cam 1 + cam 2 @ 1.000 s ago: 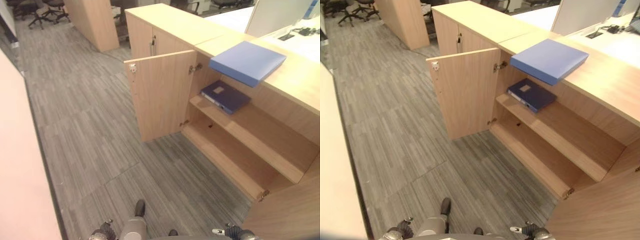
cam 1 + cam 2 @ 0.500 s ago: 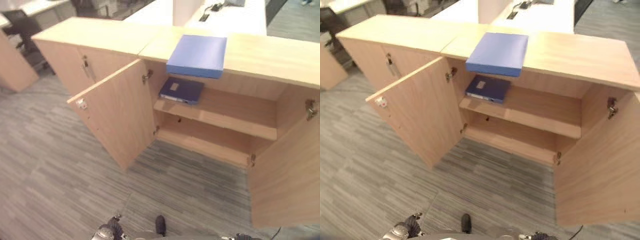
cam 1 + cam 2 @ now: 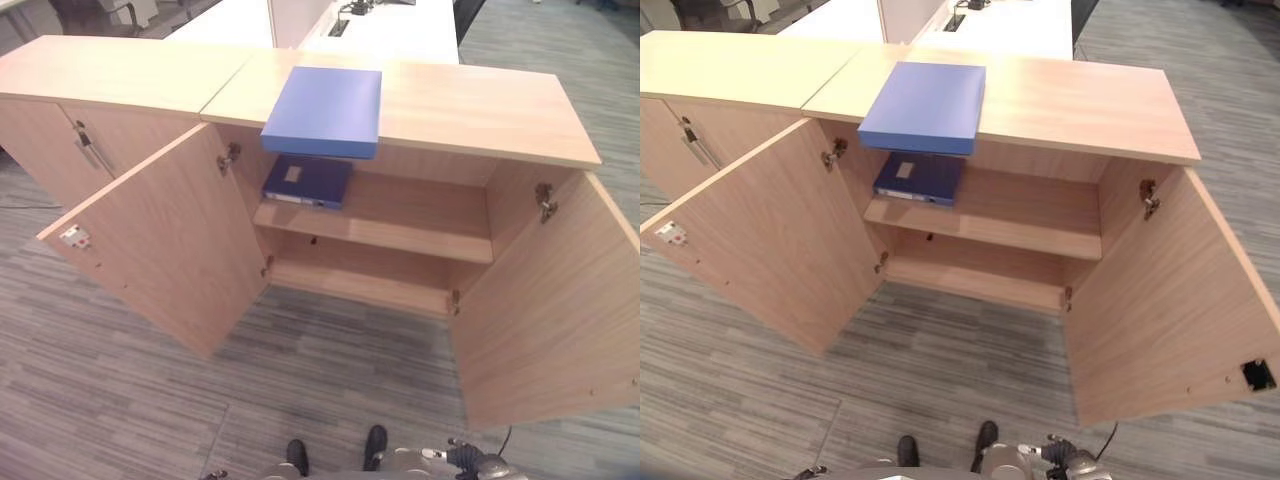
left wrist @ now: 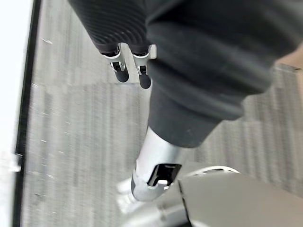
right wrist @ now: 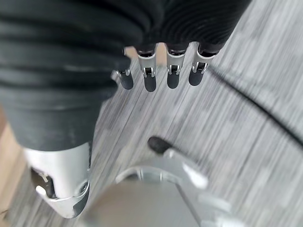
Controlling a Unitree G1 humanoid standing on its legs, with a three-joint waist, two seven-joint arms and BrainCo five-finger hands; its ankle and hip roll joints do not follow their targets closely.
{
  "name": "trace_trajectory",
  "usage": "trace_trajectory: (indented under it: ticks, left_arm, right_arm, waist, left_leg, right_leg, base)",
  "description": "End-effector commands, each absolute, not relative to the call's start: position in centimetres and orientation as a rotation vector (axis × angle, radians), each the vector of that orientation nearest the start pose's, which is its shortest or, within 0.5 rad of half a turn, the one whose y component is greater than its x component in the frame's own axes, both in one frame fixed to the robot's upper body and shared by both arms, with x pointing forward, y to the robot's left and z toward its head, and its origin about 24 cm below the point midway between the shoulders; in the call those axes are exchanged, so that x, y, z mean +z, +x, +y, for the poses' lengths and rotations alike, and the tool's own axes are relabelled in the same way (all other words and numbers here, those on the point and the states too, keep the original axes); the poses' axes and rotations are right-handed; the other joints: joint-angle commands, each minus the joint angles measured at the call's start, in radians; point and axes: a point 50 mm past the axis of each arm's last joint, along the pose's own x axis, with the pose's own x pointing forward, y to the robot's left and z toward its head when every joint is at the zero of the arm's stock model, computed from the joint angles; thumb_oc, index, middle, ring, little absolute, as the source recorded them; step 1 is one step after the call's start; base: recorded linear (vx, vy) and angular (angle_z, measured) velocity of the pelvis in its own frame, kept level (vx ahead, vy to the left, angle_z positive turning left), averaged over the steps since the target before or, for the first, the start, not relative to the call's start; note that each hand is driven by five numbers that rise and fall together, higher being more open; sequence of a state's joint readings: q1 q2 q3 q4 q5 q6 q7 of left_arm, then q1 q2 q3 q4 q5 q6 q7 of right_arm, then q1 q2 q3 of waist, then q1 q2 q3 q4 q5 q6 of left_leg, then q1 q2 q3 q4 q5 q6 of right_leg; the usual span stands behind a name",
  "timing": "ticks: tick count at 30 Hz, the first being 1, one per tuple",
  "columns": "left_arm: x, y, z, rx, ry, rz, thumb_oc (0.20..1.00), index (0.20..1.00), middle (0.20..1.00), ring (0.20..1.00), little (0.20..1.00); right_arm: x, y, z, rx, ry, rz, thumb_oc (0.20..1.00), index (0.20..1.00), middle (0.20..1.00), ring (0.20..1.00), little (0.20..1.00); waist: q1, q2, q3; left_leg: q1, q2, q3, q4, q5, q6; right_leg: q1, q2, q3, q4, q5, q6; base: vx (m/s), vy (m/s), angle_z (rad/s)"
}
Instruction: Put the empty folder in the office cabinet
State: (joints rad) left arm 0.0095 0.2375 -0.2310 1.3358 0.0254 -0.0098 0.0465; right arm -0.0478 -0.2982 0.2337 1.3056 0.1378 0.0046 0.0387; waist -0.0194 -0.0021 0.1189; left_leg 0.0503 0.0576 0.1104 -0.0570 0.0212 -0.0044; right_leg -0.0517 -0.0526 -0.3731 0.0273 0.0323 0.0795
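Grey carpet floor [image 3: 150, 400] nearest. Left hand [image 4: 128, 71] and right hand [image 5: 161, 75] hang over it, fingers straight, holding nothing, well apart from the light-blue folder [image 3: 323, 108]. Folder lies flat on cabinet [image 3: 480, 100] top, above the open doors. Dark-blue binder [image 3: 307, 181] on upper shelf, partly hidden under the overhanging folder.

Open cabinet [image 3: 520, 320] on grey carpet floor [image 3: 330, 380].
Light blue folder [image 3: 323, 108] flat on counter [image 3: 480, 100]; dark blue folder [image 3: 307, 181] on upper shelf [image 3: 410, 220].
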Motion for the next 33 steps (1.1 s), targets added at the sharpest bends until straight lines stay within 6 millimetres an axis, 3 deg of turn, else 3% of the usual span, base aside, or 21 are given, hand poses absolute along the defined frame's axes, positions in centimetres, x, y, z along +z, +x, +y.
trace_trajectory:
  ticks: [1, 3, 5, 6, 7, 9, 11, 12, 13, 14, 16, 17, 19, 22, 26, 27, 30, 33]
  left_arm:
    - [-16.6, 6.6, 24.3, -0.001, 0.425, 1.344, 1.000, 1.000, 1.000, 1.000, 1.000]
    - [-16.6, 6.6, 24.2, 0.005, 0.419, 1.341, 1.000, 1.000, 1.000, 1.000, 1.000]
    - [-16.6, 6.5, 24.3, 0.005, 0.421, 1.347, 1.000, 1.000, 1.000, 1.000, 1.000]
    - [-16.6, 6.7, 24.3, 0.006, 0.429, 1.344, 1.000, 1.000, 1.000, 1.000, 1.000]
    - [-16.6, 6.8, 24.3, 0.009, 0.425, 1.342, 1.000, 1.000, 1.000, 1.000, 1.000]
    - [-16.5, 7.0, 24.6, 0.025, 0.419, 1.337, 1.000, 1.000, 1.000, 1.000, 1.000]
    - [-16.3, 8.3, 24.2, 0.032, 0.419, 1.292, 1.000, 1.000, 1.000, 1.000, 1.000]
    - [-16.2, 8.8, 24.0, 0.041, 0.408, 1.275, 1.000, 1.000, 1.000, 1.000, 1.000]
    - [-16.2, 9.3, 23.6, 0.056, 0.369, 1.250, 1.000, 1.000, 1.000, 1.000, 1.000]
    - [-16.2, 9.3, 23.6, 0.056, 0.369, 1.250, 1.000, 1.000, 1.000, 1.000, 1.000]
    - [-16.2, 9.6, 23.1, 0.037, 0.372, 1.232, 1.000, 1.000, 1.000, 1.000, 1.000]
    - [-16.2, 9.6, 23.0, 0.033, 0.377, 1.226, 1.000, 1.000, 1.000, 1.000, 1.000]
    - [-16.2, 9.7, 23.0, 0.043, 0.366, 1.222, 1.000, 1.000, 1.000, 1.000, 1.000]
    - [-16.1, 10.2, 22.8, 0.055, 0.341, 1.203, 1.000, 1.000, 1.000, 1.000, 1.000]
    - [-16.0, 10.4, 22.7, 0.068, 0.333, 1.189, 1.000, 1.000, 1.000, 1.000, 1.000]
    - [-16.1, 10.3, 22.6, 0.088, 0.317, 1.187, 1.000, 1.000, 1.000, 1.000, 1.000]
    - [-16.1, 10.4, 22.3, 0.123, 0.256, 1.167, 1.000, 1.000, 1.000, 1.000, 1.000]
    - [-15.7, 11.6, 21.7, 0.147, 0.176, 1.100, 1.000, 1.000, 1.000, 1.000, 1.000]
  right_arm:
    - [-16.1, 8.1, -25.1, -0.050, -0.279, 1.321, 1.000, 1.000, 1.000, 1.000, 1.000]
    - [-16.1, 7.9, -25.0, -0.039, -0.285, 1.324, 1.000, 1.000, 1.000, 1.000, 1.000]
    - [-16.1, 8.1, -25.1, -0.032, -0.288, 1.320, 1.000, 1.000, 1.000, 1.000, 1.000]
    - [-15.9, 9.1, -25.1, -0.051, -0.272, 1.284, 1.000, 1.000, 1.000, 1.000, 1.000]
    - [-15.8, 9.4, -25.0, -0.054, -0.264, 1.272, 1.000, 1.000, 1.000, 1.000, 1.000]
    - [-15.7, 10.3, -24.5, -0.029, -0.267, 1.252, 1.000, 1.000, 1.000, 1.000, 1.000]
    - [-15.3, 11.6, -24.6, -0.006, -0.310, 1.214, 1.000, 1.000, 1.000, 1.000, 1.000]
    - [-15.2, 11.9, -24.6, -0.002, -0.322, 1.209, 1.000, 1.000, 1.000, 1.000, 1.000]
    - [-15.2, 12.1, -24.6, 0.013, -0.351, 1.212, 1.000, 1.000, 1.000, 1.000, 1.000]
    - [-15.2, 12.1, -24.6, 0.013, -0.351, 1.212, 1.000, 1.000, 1.000, 1.000, 1.000]
    - [-15.2, 12.1, -24.6, 0.022, -0.366, 1.211, 1.000, 1.000, 1.000, 1.000, 1.000]
    - [-15.1, 12.4, -24.6, 0.025, -0.363, 1.199, 1.000, 1.000, 1.000, 1.000, 1.000]
    - [-15.0, 12.5, -24.9, 0.018, -0.363, 1.191, 1.000, 1.000, 1.000, 1.000, 1.000]
    - [-15.1, 11.7, -25.5, -0.019, -0.357, 1.215, 1.000, 1.000, 1.000, 1.000, 1.000]
    - [-15.3, 10.6, -25.9, -0.045, -0.348, 1.252, 1.000, 1.000, 1.000, 1.000, 1.000]
    - [-15.6, 9.0, -26.1, -0.059, -0.350, 1.301, 1.000, 1.000, 1.000, 1.000, 1.000]
    - [-16.0, 7.5, -25.9, -0.063, -0.322, 1.350, 1.000, 1.000, 1.000, 1.000, 1.000]
    - [-16.0, 7.8, -25.7, -0.075, -0.301, 1.334, 1.000, 1.000, 1.000, 1.000, 1.000]
  waist:
    - [0.003, -0.031, -0.011]
    - [0.000, -0.040, -0.025]
    - [0.000, -0.043, -0.033]
    - [-0.007, -0.056, -0.030]
    - [-0.009, -0.062, -0.028]
    - [-0.002, -0.083, -0.010]
    - [0.033, -0.073, 0.041]
    - [0.038, -0.071, 0.052]
    - [0.058, -0.077, 0.055]
    - [0.059, -0.077, 0.056]
    - [0.079, -0.084, 0.055]
    - [0.081, -0.101, 0.050]
    - [0.090, -0.099, 0.043]
    - [0.091, -0.076, 0.033]
    - [0.094, -0.063, 0.028]
    - [0.090, -0.051, 0.017]
    - [0.089, -0.023, -0.013]
    - [0.081, -0.006, -0.028]
  left_leg:
    - [0.155, -0.158, -0.003, -0.030, -0.206, 0.044]
    - [0.165, -0.148, 0.000, -0.030, -0.196, 0.037]
    - [0.173, -0.118, 0.016, 0.028, -0.232, 0.020]
    - [0.156, -0.077, 0.054, 0.148, -0.274, -0.004]
    - [0.136, -0.054, 0.073, 0.226, -0.270, -0.014]
    - [0.013, 0.007, 0.087, 0.552, -0.194, -0.022]
    - [-0.148, 0.051, 0.017, 0.927, -0.120, -0.020]
    - [-0.217, 0.056, -0.004, 0.993, -0.125, -0.009]
    - [-0.281, 0.060, -0.015, 0.951, -0.136, 0.013]
    - [-0.279, 0.059, -0.013, 0.949, -0.137, 0.014]
    - [-0.280, 0.040, -0.018, 0.760, -0.165, 0.033]
    - [-0.260, 0.024, -0.008, 0.640, -0.133, 0.038]
    - [-0.245, 0.011, -0.042, 0.432, -0.100, 0.012]
    - [-0.234, 0.021, -0.086, 0.235, 0.011, -0.037]
    - [-0.192, 0.019, -0.100, 0.159, 0.021, -0.047]
    - [-0.159, 0.005, -0.123, 0.121, 0.022, -0.053]
    - [-0.072, -0.027, -0.127, -0.002, 0.037, -0.045]
    - [-0.048, -0.062, -0.128, -0.030, 0.028, -0.030]
  right_leg:
    - [-0.096, 0.045, -0.048, -0.115, 0.119, 0.054]
    - [-0.095, 0.039, -0.048, -0.115, 0.131, 0.045]
    - [-0.070, 0.046, -0.035, -0.115, 0.124, 0.039]
    - [-0.030, 0.050, -0.006, -0.115, 0.105, 0.027]
    - [-0.012, 0.056, 0.009, -0.115, 0.094, 0.020]
    - [0.031, 0.072, 0.046, -0.115, 0.068, -0.016]
    - [0.087, 0.110, 0.070, -0.115, 0.038, -0.054]
    - [0.092, 0.119, 0.077, -0.115, 0.024, -0.064]
    - [0.112, 0.113, 0.096, -0.115, 0.007, -0.065]
    - [0.113, 0.112, 0.097, -0.115, 0.007, -0.064]
    - [0.137, 0.084, 0.129, -0.115, 0.000, -0.045]
    - [0.122, 0.060, 0.134, -0.115, 0.013, -0.040]
    - [0.132, 0.046, 0.153, -0.115, 0.001, -0.028]
    - [0.148, 0.047, 0.152, -0.115, -0.015, -0.021]
    - [0.157, 0.044, 0.159, -0.115, -0.027, -0.018]
    - [0.162, 0.033, 0.151, -0.115, -0.030, -0.012]
    - [0.171, -0.011, 0.152, -0.115, -0.028, 0.012]
    - [0.181, -0.051, 0.153, -0.114, -0.023, 0.030]
  base:
    - [0.31, -0.107, 0.21]
    - [0.22, -0.143, 0.10]
    - [0.31, -0.214, 0.16]
    - [0.36, -0.261, 0.12]
    - [0.34, -0.306, 0.06]
    - [0.22, -0.278, -0.18]
    - [0.16, -0.270, -0.45]
    - [0.10, -0.161, -0.57]
    - [0.07, -0.053, -0.55]
    - [0.12, 0.044, -0.63]
    - [0.12, 0.114, -0.46]
    - [0.11, 0.139, -0.22]
    - [0.15, 0.146, -0.28]
    - [0.18, 0.116, -0.23]
    - [0.13, 0.119, 0.03]
    - [0.18, 0.189, -0.09]
    - [0.23, 0.296, 0.03]
    - [0.15, 0.267, 0.03]
